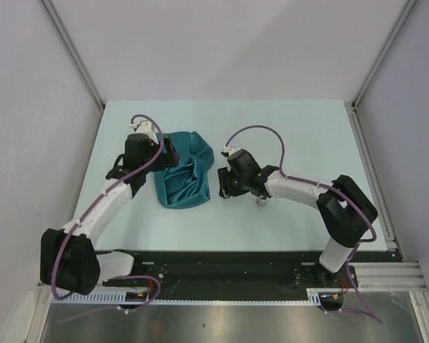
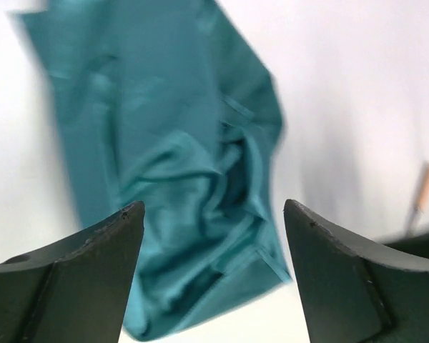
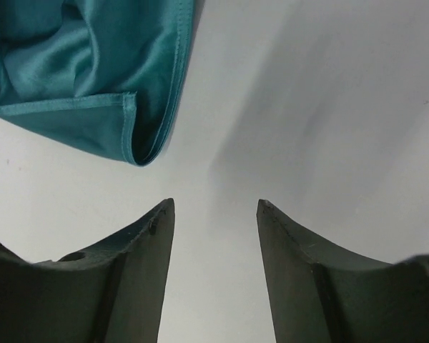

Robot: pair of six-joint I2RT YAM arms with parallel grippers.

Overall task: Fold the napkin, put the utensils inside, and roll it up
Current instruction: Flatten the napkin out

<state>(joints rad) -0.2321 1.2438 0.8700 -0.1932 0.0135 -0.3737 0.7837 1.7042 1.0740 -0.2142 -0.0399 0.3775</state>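
The teal napkin [image 1: 186, 171] lies crumpled and loosely doubled over on the pale table, left of centre. My left gripper [image 1: 170, 151] hovers over its left upper edge, open and empty; in the left wrist view the napkin [image 2: 171, 164] fills the space between and beyond the jaws [image 2: 213, 207]. My right gripper [image 1: 221, 183] is open and empty just right of the napkin; a folded napkin corner [image 3: 86, 78] shows up left of its jaws [image 3: 214, 204]. The spoon [image 1: 260, 203] lies mostly hidden under the right arm; its tan handle [image 2: 425, 187] shows in the left wrist view.
Grey walls with aluminium posts [image 1: 75, 53] close in the table [image 1: 286, 121] on the left, back and right. A black rail [image 1: 222, 268] with the arm bases runs along the near edge.
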